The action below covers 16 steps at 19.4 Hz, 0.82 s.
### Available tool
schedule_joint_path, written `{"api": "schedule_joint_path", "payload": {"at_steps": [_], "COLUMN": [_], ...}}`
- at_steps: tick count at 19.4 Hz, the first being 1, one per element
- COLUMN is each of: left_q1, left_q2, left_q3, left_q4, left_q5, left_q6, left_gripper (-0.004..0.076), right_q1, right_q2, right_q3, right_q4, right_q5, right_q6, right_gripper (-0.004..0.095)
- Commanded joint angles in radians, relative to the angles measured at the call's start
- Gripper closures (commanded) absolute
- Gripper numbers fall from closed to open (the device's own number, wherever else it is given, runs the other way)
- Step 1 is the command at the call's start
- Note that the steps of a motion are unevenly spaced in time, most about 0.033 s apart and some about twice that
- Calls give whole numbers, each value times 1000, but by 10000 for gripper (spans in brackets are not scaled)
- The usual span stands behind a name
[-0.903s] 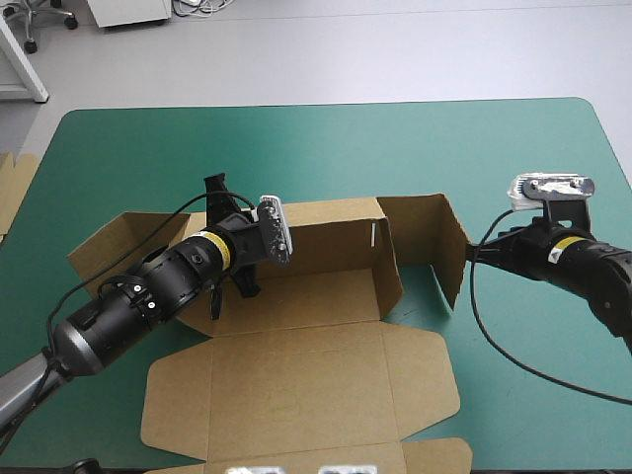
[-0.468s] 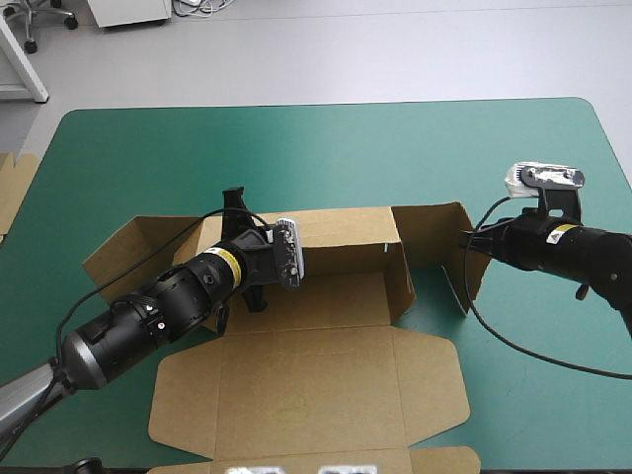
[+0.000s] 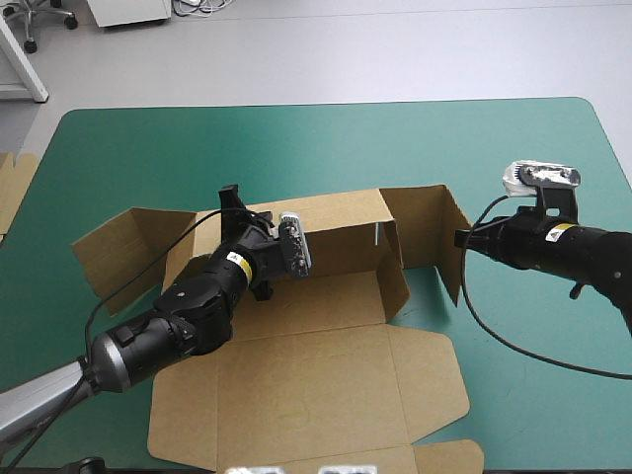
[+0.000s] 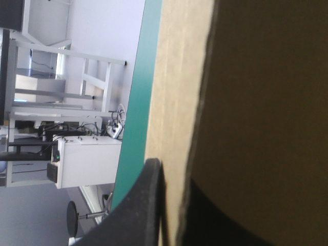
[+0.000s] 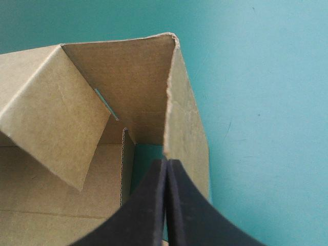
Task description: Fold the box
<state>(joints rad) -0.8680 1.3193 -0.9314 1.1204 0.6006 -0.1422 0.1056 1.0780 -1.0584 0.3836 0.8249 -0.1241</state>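
The brown box (image 3: 296, 365) lies mid-table with its lid flat toward the near edge and its back wall (image 3: 336, 222) raised. My left gripper (image 3: 235, 209) is at the left end of that wall. In the left wrist view my left gripper (image 4: 171, 171) is shut on the box (image 4: 256, 102), one black finger on each face of the board. My right gripper (image 3: 458, 237) is at the free edge of the upright right flap (image 3: 434, 222). In the right wrist view my right gripper (image 5: 167, 161) is shut, and the flap's edge (image 5: 187, 128) is just beyond the tips.
The box's left flap (image 3: 118, 247) stands out, partly raised, toward the table's left side. More brown board (image 3: 15, 188) shows past the left edge. Bare teal-green cover (image 3: 494, 138) stretches behind and to the right of the box.
My left gripper barely moved, and the box stayed roughly in place. My right gripper came left to the right flap, which now stands more upright.
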Motion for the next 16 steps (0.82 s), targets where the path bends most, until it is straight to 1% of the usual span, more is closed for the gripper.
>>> {"api": "schedule_joint_path", "payload": {"at_steps": [1, 3, 5, 7, 11, 15, 16], "left_q1": [-41, -55, -76, -111, -133, -133, -133], "left_q2": [-14, -14, -14, -14, -14, -14, -14], "left_q3": [-4, 14, 52, 87, 107, 107, 107], "left_q4": [29, 65, 116, 195, 237, 245, 249], "left_q5": [129, 154, 181, 216, 268, 267, 265], "left_q6": [-93, -104, -172, -201, -247, -285, -285], "left_gripper": [734, 734, 734, 734, 734, 734, 734], "right_q1": [-6, -6, -6, -6, -6, -9, -27], "right_q2": [-15, -15, -15, -15, -15, 34, 74], "right_q3": [-37, -37, -37, -37, -37, -87, -116], "right_q4": [43, 43, 43, 48, 56, 69, 110], "right_q5": [-43, -43, -43, -44, -44, -37, -11], "right_q6": [-24, -26, -26, -26, -26, -43, -49], "right_gripper": [927, 927, 927, 927, 927, 927, 927]}}
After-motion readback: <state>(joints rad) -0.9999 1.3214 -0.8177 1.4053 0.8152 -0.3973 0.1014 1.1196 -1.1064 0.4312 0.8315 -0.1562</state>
